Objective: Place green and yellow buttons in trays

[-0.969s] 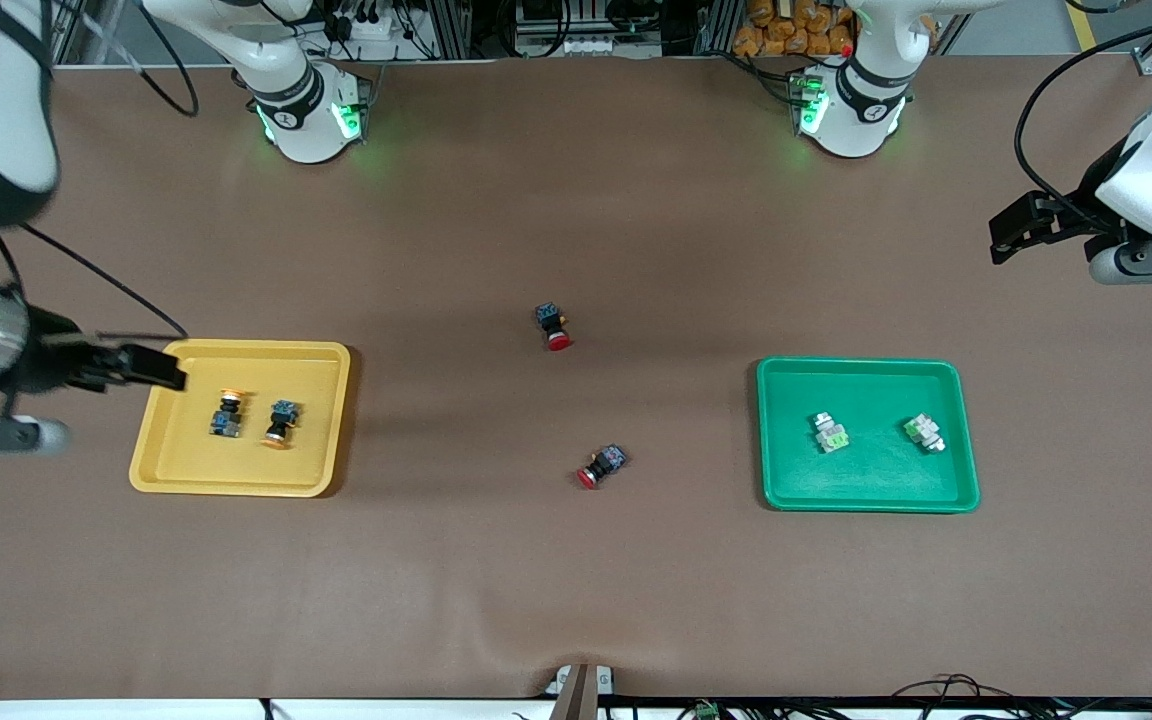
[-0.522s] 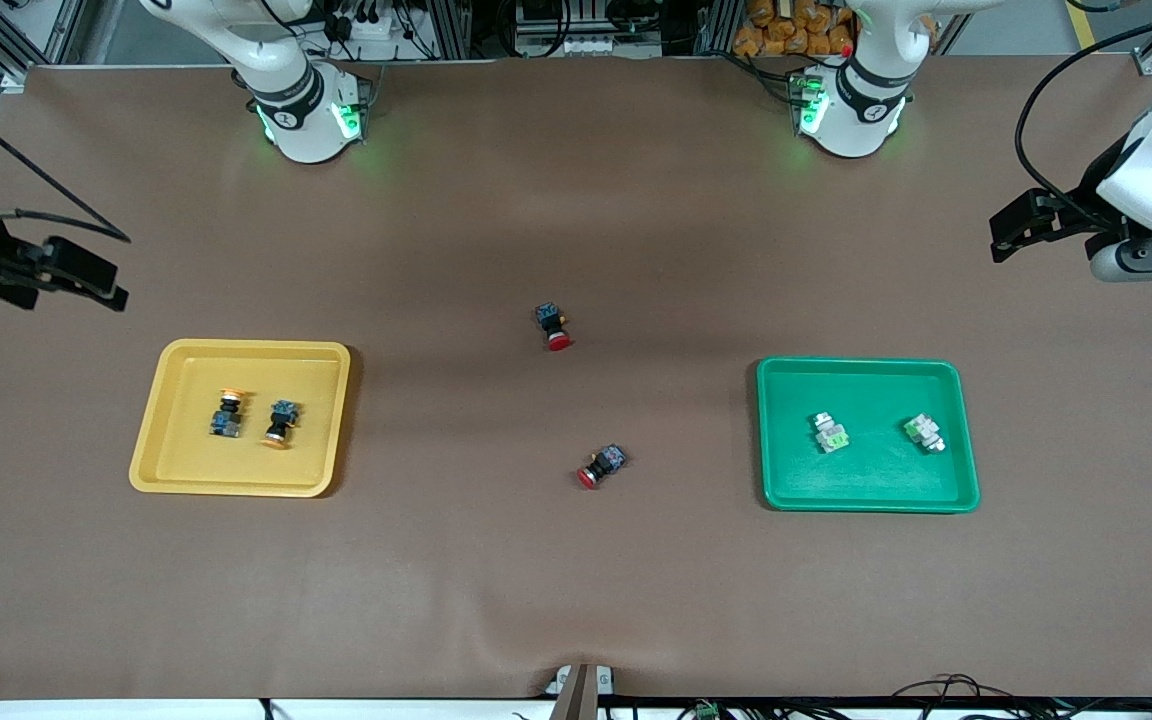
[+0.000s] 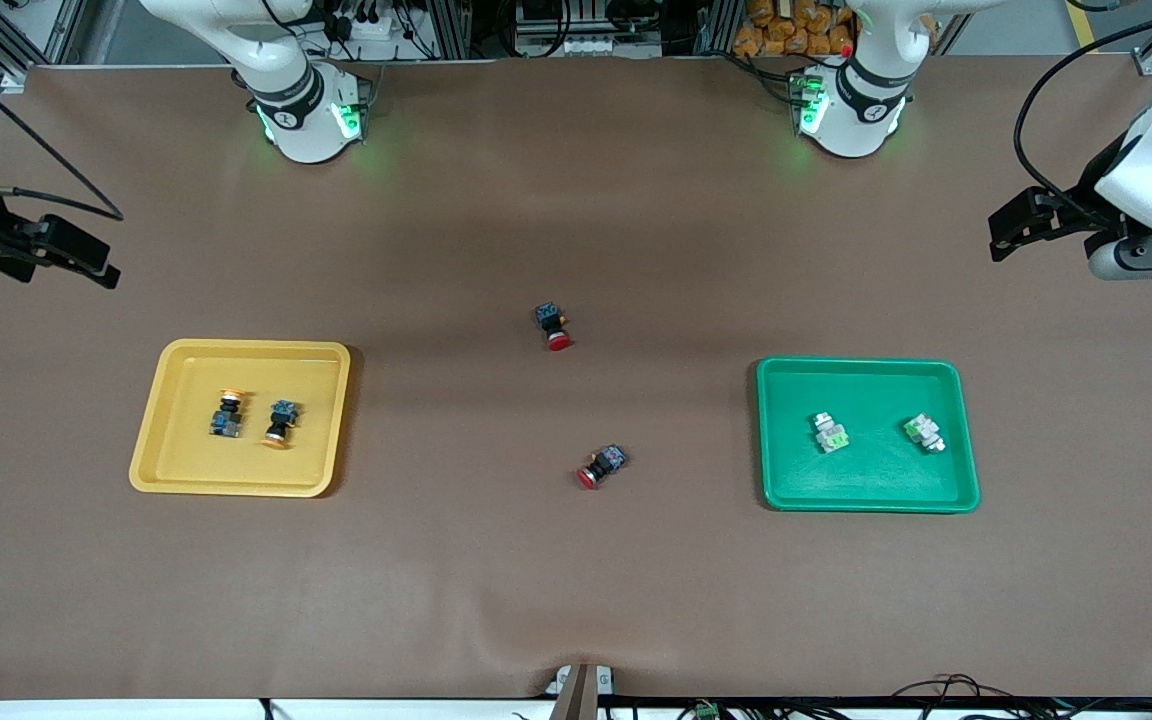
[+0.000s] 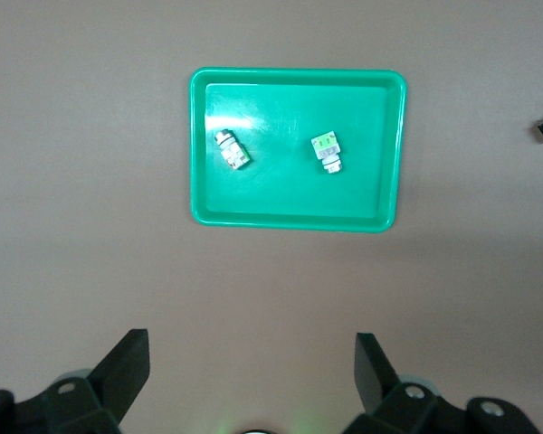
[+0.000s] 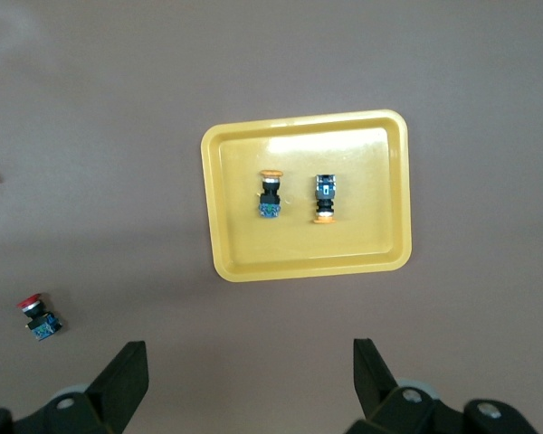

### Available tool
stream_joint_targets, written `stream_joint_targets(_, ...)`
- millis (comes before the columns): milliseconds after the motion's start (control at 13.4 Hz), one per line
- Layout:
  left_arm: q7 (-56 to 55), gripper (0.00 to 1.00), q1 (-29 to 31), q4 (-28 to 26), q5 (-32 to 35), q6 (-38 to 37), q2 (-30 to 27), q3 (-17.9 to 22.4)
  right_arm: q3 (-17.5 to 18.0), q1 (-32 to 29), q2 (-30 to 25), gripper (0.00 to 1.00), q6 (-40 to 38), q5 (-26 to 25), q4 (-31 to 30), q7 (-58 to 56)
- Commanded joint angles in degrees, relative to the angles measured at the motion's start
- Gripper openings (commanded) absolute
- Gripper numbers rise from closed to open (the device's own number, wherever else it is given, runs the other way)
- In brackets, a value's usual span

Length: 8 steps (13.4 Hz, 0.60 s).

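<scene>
Sorted switches in two trays, both arms raised at the table's ends.
The shallow yellow plastic tray [image 3: 239,417] holds two black-and-blue switches with orange-yellow caps [image 3: 252,417]; the matching green plastic tray [image 3: 867,436] holds two whitish-grey switches with light green parts [image 3: 877,432]. Two red-capped black-and-blue switches [image 3: 554,326] lie on the brown table [image 3: 576,580] between them. The right gripper [image 3: 86,262] and left gripper [image 3: 1011,236] hang over the table's ends.
</scene>
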Motion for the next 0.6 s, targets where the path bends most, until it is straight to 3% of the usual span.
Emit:
stream_joint_targets(0,0.44,1.00,0.26,0.41,-0.99,-0.68,-0.68,-0.02,-0.15,-0.33,-3.67,1.00,1.04,-0.40,-4.08,-0.13)
stream_joint_targets(522,0.80,1.00,0.08,1.12,-0.99,-0.85,-0.33,-0.02,-0.85,0.02,-3.76,1.00,0.86,-0.49,-3.73,-0.31)
